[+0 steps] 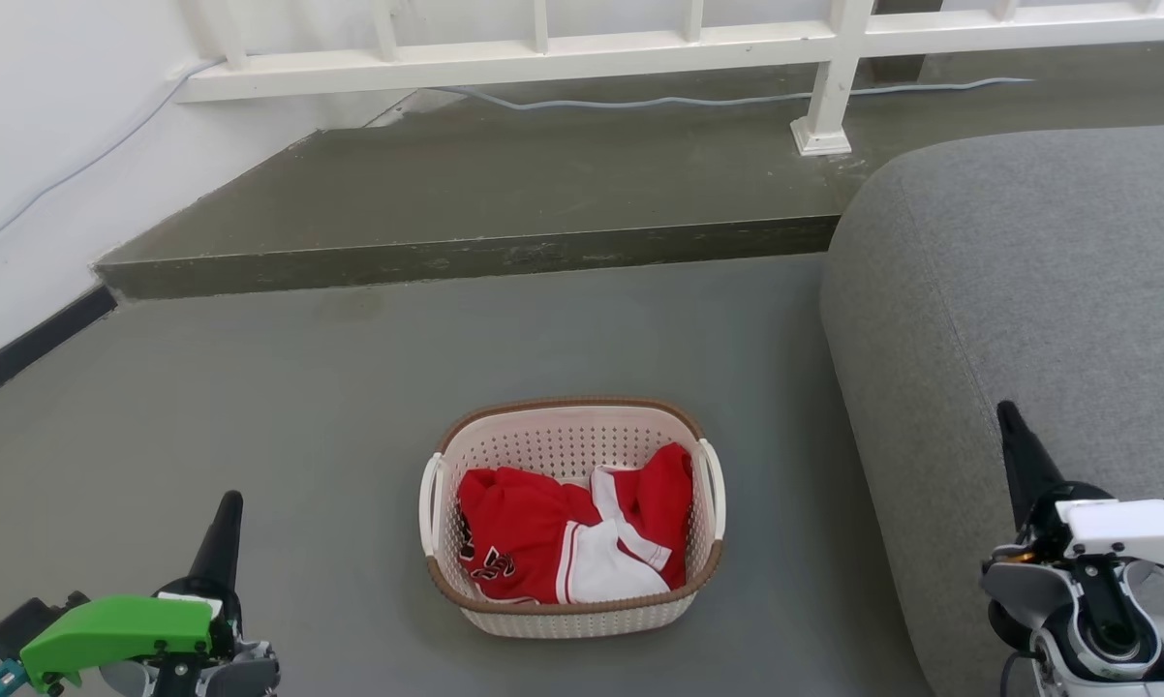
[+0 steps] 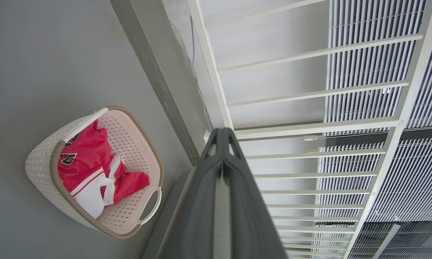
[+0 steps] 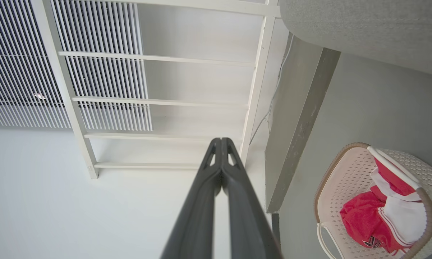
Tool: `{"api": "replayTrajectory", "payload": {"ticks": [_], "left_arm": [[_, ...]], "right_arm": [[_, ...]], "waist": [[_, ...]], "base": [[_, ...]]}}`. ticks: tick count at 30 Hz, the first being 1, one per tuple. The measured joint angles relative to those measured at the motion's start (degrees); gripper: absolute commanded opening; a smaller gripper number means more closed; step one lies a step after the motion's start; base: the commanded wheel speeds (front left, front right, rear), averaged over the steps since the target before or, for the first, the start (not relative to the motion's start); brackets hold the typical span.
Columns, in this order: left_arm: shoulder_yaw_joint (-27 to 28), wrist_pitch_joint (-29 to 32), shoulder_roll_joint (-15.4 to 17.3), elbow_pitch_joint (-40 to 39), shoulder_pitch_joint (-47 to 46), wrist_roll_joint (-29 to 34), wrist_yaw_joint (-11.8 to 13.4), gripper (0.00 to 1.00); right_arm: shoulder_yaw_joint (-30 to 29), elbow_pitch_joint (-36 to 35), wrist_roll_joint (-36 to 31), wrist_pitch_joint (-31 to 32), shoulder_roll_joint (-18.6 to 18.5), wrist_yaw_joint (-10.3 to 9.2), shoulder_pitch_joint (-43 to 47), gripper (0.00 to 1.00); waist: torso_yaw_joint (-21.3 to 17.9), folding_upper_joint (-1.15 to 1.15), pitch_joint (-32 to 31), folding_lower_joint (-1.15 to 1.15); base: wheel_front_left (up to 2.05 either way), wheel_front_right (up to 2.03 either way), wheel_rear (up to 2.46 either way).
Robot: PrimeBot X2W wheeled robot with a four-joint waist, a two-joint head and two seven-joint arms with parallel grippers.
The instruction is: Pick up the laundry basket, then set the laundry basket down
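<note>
The laundry basket (image 1: 505,455) stands on the grey floor in the middle foreground, cream-white and perforated with a brown rim, white loop handles on both sides and red-and-white clothing inside. It also appears at the left of the left wrist view (image 2: 40,162) and at the lower right of the right wrist view (image 3: 340,180). My left gripper (image 1: 228,503) is at the lower left, well left of the basket, fingers pressed together and empty (image 2: 221,133). My right gripper (image 1: 1008,414) is at the lower right over the sofa, also shut with nothing in it (image 3: 221,141).
A grey sofa (image 1: 1027,290) fills the right side, close to the basket's right handle. A raised dark step (image 1: 466,254) runs across behind the basket, with a white railing (image 1: 824,87) and a cable on it. A white wall (image 1: 30,145) stands at the left.
</note>
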Motion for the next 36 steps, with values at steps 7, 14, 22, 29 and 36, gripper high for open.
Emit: {"api": "replayTrajectory", "payload": {"ticks": [7, 14, 22, 29, 36], "left_arm": [[1.08, 1.16, 0.01, 0.51, -0.53, -4.42, -0.87, 0.00], [1.53, 1.88, 0.01, 0.68, -1.57, -7.46, -1.42, 0.00], [1.62, 1.88, 0.01, 0.75, -1.58, -7.46, -1.42, 0.00], [1.64, 1.88, 0.01, 0.78, -1.58, -7.46, -1.42, 0.00], [1.66, 1.89, 0.01, 0.81, -1.59, -7.46, -1.42, 0.00]], "right_arm": [[-1.57, 0.18, 4.33, 1.07, -0.03, 0.65, -0.48, 0.00], [-2.68, 0.38, 7.35, 1.74, -0.09, 1.52, -1.01, 0.00], [-2.71, 0.62, 7.44, 1.74, -0.10, 1.52, -1.43, 0.00], [-2.75, 0.69, 7.44, 1.75, -0.10, 1.53, -1.44, 0.00], [-2.78, 0.80, 7.44, 1.75, -0.10, 1.53, -1.45, 0.00]], "waist": [[0.20, 0.00, 0.00, 0.00], [0.32, 0.00, 0.00, 0.00], [0.32, 0.00, 0.00, 0.00], [0.32, 0.00, -0.01, 0.00], [0.31, 0.00, -0.02, 0.00]], "base": [[0.00, 0.00, 0.00], [0.00, 0.00, 0.00], [0.00, 0.00, 0.00], [0.00, 0.00, 0.00], [0.00, 0.00, 0.00]]}}
